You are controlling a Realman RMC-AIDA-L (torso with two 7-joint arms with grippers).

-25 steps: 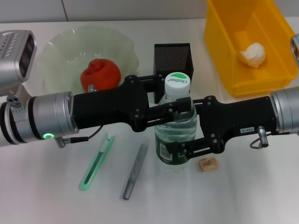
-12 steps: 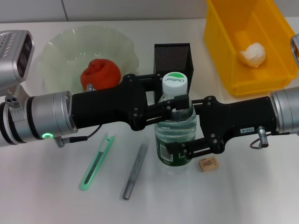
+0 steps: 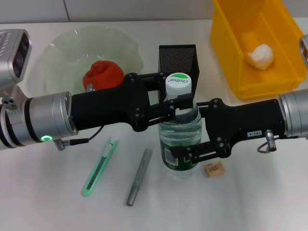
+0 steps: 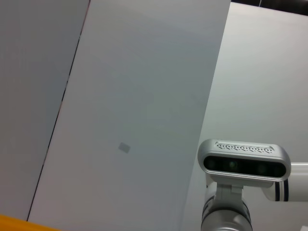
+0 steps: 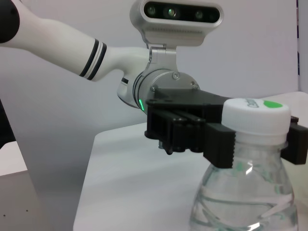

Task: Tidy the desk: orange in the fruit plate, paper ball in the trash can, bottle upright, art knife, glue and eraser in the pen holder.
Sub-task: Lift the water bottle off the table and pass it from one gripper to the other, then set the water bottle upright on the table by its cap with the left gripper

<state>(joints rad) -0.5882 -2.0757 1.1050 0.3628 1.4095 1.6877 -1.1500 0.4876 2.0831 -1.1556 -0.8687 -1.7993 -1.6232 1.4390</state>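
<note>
The bottle (image 3: 180, 139) stands upright on the desk (image 3: 240, 202), its white-green cap (image 3: 179, 83) on top. My left gripper (image 3: 178, 96) comes in from the left and is shut on the neck just under the cap; in the right wrist view its fingers (image 5: 219, 147) flank the bottle (image 5: 245, 192). From the right, my right gripper (image 3: 188, 129) is shut on the bottle's body. The orange (image 3: 103, 74) lies in the fruit plate (image 3: 57, 48). The paper ball (image 3: 260, 56) sits in the trash can (image 3: 231, 43). On the desk lie the art knife (image 3: 100, 167), glue (image 3: 139, 176) and eraser (image 3: 213, 169).
The pen holder (image 3: 178, 57) stands right behind the bottle, between the fruit plate and the trash can. Both forearms cross the middle of the desk. The left wrist view shows only a wall, the right arm with its wrist camera and an edge of the trash can.
My left gripper has risen along the bottle's neck toward the cap, and the cap has shifted slightly left. The right gripper has stayed where it was.
</note>
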